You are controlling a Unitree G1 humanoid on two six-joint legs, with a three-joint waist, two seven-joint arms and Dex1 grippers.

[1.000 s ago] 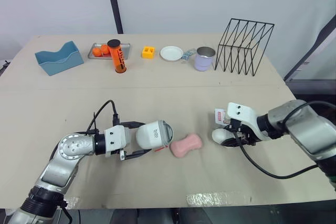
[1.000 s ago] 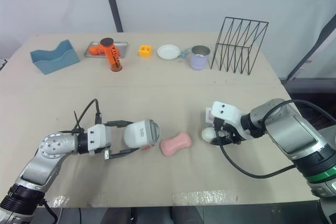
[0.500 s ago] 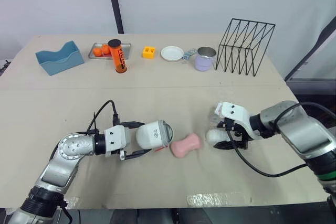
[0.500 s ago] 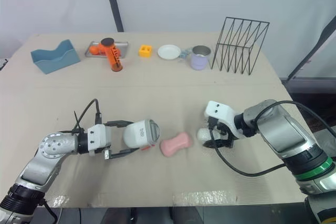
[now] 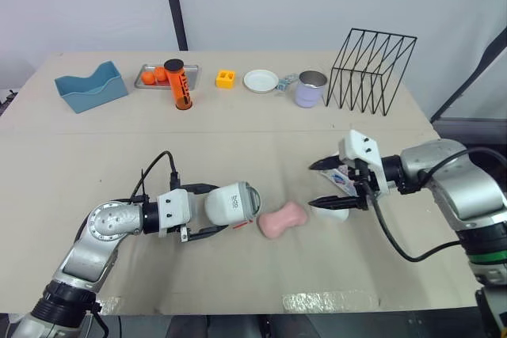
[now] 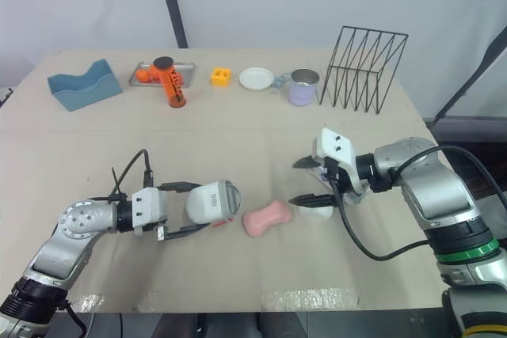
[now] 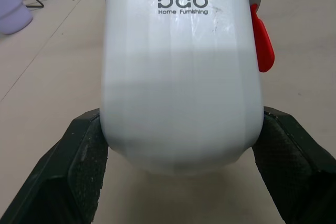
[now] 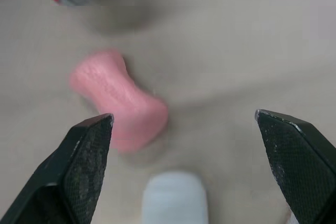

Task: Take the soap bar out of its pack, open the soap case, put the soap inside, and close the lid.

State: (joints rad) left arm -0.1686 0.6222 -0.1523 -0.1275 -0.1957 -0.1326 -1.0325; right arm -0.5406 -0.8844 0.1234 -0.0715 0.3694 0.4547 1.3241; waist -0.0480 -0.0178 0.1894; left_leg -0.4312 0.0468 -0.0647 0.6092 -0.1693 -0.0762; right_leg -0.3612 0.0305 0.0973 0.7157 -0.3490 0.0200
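While the left gripper [image 5: 209, 210] clamped the white soap case [image 5: 231, 202] on its side at lower centre-left of the head view, grey lid in place and red latch [image 7: 261, 39] visible, the right gripper [image 5: 320, 184] hovered right of centre with its fingers spread wide. The pink soap bar [image 5: 280, 220] lay bare on the table [image 5: 238, 132] between the grippers, just beside the case. A white rounded object [image 5: 334, 213] lay just right of the soap.

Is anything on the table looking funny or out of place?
The pink soap bar lies bare on the tan table, not in anything. The white plastic soap case beside it is turned on its side, pinched in the left gripper.
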